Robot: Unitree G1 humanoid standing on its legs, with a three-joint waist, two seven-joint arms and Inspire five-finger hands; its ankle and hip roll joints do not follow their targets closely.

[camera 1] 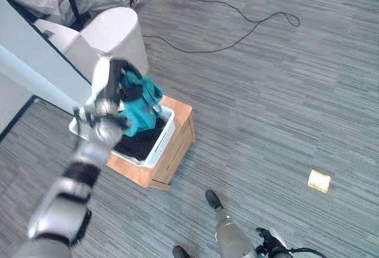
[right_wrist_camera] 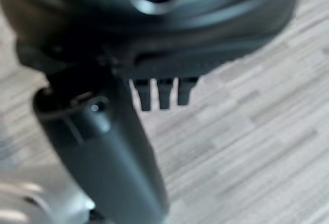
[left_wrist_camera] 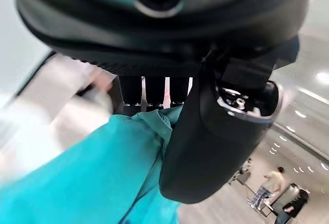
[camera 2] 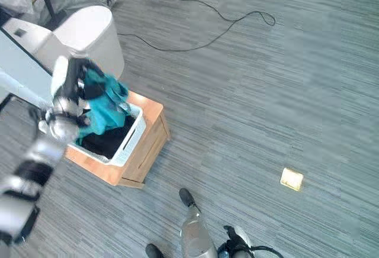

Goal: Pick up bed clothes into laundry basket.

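— Where do we have the teal garment (camera 1: 139,101)?

— Our left hand (camera 1: 118,80) has its fingers and thumb (left_wrist_camera: 216,147) curled round it, holding it bunched right over the white laundry basket (camera 1: 166,136) (dark clothes lie inside). The basket sits on a low wooden box (camera 1: 177,151) beside a rounded white seat (camera 1: 35,68).

— And our right hand (right_wrist_camera: 103,147)?

— Down by the grey floor (camera 1: 284,92), fingers straight, holding nothing.

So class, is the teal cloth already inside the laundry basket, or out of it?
Out: the left hand holds the teal cloth bunched above the laundry basket.
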